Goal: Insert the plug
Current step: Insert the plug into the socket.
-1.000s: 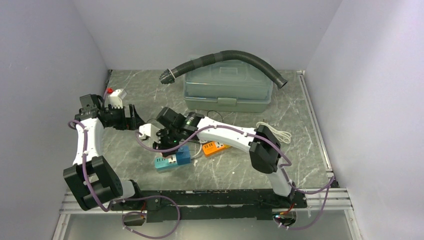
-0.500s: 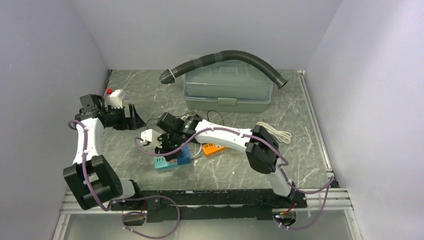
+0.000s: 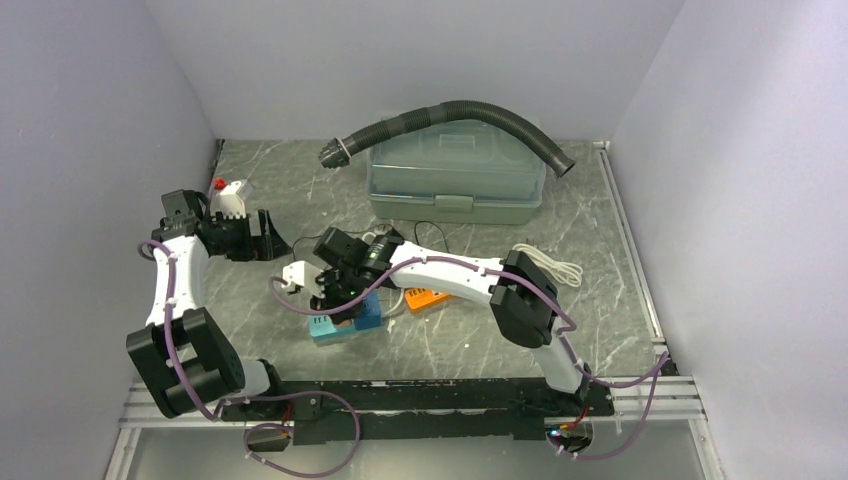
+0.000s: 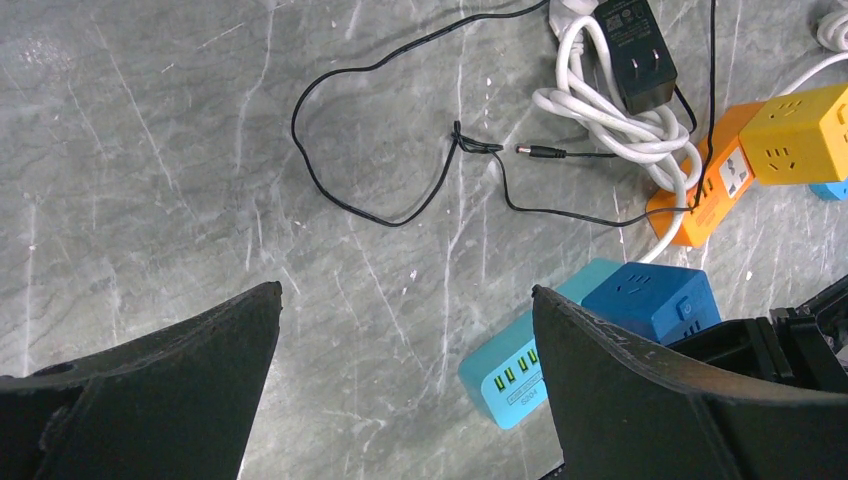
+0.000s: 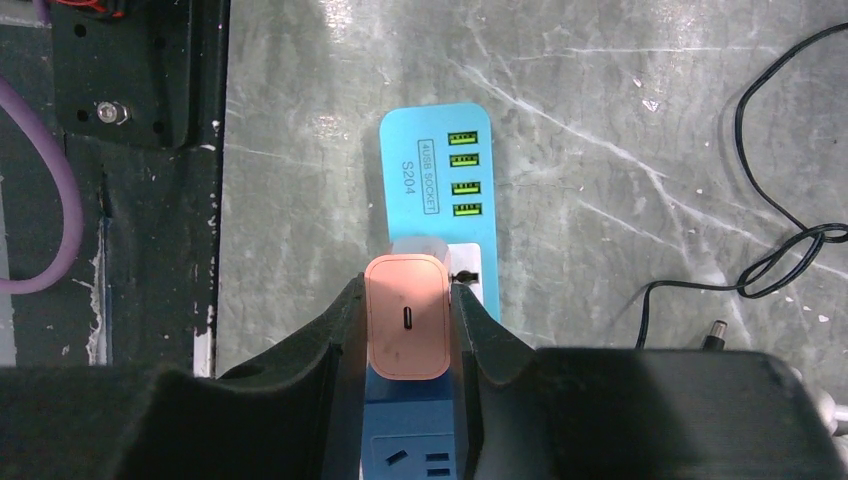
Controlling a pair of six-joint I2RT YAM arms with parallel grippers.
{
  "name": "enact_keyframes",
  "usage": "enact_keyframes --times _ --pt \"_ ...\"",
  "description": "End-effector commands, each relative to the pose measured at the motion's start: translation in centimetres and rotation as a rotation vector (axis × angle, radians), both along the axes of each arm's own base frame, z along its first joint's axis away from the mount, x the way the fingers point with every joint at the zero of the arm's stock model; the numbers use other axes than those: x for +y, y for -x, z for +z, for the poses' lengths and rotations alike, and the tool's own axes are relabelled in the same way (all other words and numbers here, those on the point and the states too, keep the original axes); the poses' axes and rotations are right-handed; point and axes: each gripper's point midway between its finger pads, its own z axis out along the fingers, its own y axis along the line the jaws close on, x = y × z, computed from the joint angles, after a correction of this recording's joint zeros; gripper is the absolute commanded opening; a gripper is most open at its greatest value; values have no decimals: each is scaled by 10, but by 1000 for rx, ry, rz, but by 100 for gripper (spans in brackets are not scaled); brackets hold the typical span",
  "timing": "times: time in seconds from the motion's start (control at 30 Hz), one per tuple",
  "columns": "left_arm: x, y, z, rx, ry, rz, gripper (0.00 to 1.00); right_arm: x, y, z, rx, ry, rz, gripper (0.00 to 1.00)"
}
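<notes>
Right wrist view: the strip (image 5: 437, 190) lies flat, sockets up. The right gripper (image 5: 406, 300) clamps the plug (image 5: 406, 335) upright just over a socket (image 5: 470, 265), seemingly so it can push straight down. Well apart, the left gripper (image 4: 405, 300) gapes wide, holding nothing.

Pink plug (image 5: 405, 315), over blue socket strip (image 5: 400, 200)

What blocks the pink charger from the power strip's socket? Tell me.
Nothing visible does. The right tool holds the pink charger over the white socket face of the light blue power strip; the charger's underside is hidden.
</notes>
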Motion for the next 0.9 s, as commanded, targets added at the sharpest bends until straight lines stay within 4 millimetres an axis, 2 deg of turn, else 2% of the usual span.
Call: enact_keyframes --times 0.0,0.53,0.87 --pt "3 -3 2 -20 -10 13 100 8 -3 21 -46 -56 16 0" --pt "5 -2 1 -28 -27 13 100 8 6 15 -33 -1 67 0" --pt "6 -2 2 -33 -32 18 100 7 4 7 -42 16 58 0"
